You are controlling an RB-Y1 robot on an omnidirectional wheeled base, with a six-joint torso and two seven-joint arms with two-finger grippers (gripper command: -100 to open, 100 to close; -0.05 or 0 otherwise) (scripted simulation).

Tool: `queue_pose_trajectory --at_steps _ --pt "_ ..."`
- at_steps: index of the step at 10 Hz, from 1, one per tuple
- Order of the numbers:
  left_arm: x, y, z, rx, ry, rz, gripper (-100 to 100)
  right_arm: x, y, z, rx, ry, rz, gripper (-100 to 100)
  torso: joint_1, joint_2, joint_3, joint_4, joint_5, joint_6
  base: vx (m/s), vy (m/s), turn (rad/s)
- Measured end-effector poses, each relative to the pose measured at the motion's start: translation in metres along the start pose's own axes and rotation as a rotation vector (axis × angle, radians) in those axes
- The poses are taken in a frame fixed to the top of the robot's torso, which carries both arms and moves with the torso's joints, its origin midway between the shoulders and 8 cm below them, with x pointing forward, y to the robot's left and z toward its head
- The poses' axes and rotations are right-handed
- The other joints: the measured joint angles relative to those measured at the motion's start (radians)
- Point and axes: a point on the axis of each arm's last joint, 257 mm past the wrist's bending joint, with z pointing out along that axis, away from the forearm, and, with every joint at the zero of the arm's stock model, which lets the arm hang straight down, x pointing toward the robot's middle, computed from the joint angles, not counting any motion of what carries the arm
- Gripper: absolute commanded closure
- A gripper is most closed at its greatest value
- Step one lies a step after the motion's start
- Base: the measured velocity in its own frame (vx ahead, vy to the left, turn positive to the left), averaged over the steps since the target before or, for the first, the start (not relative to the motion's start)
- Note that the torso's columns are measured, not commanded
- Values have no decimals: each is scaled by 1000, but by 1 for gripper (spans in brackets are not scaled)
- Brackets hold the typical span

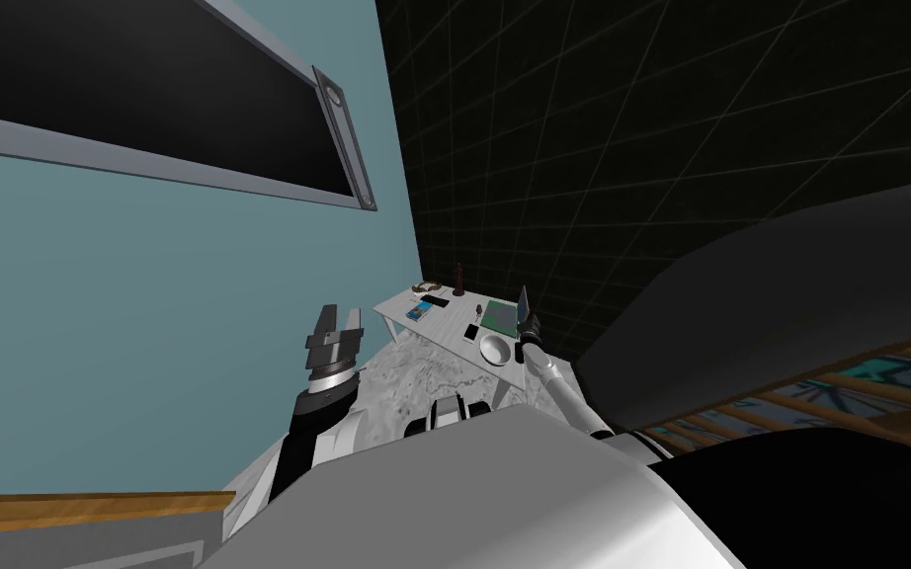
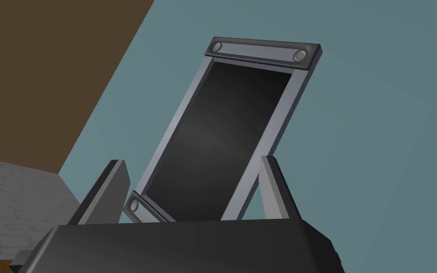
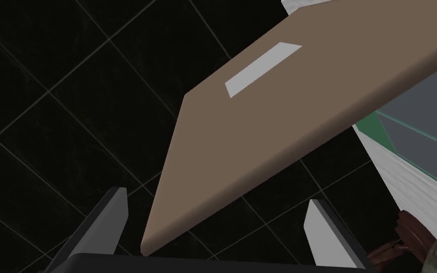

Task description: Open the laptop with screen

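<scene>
Swinging the lid (image 3: 269, 123) back on its hinge is the step in hand, as I judge it, and it is already partway there: the laptop (image 1: 505, 314) sits at the near right end of the small white table (image 1: 434, 321), its green-edged base flat and its lid raised off the base. The right gripper (image 3: 216, 198) is at that lid with its fingers (image 3: 324, 232) spread wide. The lid's brown outer face runs between them, one corner down near the dark gripper body, and neither blade presses on it (whether any edge is actually touching I cannot tell). To do this well, the push should follow the lid's arc around the hinge rather than run straight, with the wrist rotating as the panel tilts so that a blade stays flat against the lid instead of digging in with its tip. Contact near a corner may twist the panel, so moving toward the middle of the free edge would likely give a steadier lift. The base looks light and could slide or tip on the tabletop, so a slow, gentle push seems wise. A white bowl (image 1: 495, 348) stands just beside the laptop on the robot's side, and the forearm should stay above it. The left gripper (image 1: 339, 316) hangs raised near the teal wall, well apart from the table, with its fingers (image 2: 111, 189) likewise parted and empty.
</scene>
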Motion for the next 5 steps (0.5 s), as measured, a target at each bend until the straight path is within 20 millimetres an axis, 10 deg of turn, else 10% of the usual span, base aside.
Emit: queue_pose_trajectory --at_steps 4,5 --pt "0 0 0 0 0 0 0 5 -23 10 68 10 -123 -100 -1 1 1 1 0 0 11 14 36" --pt "0 0 0 0 0 0 0 5 -23 10 67 10 -122 100 -1 1 1 0 0 0 1 -4 -23"
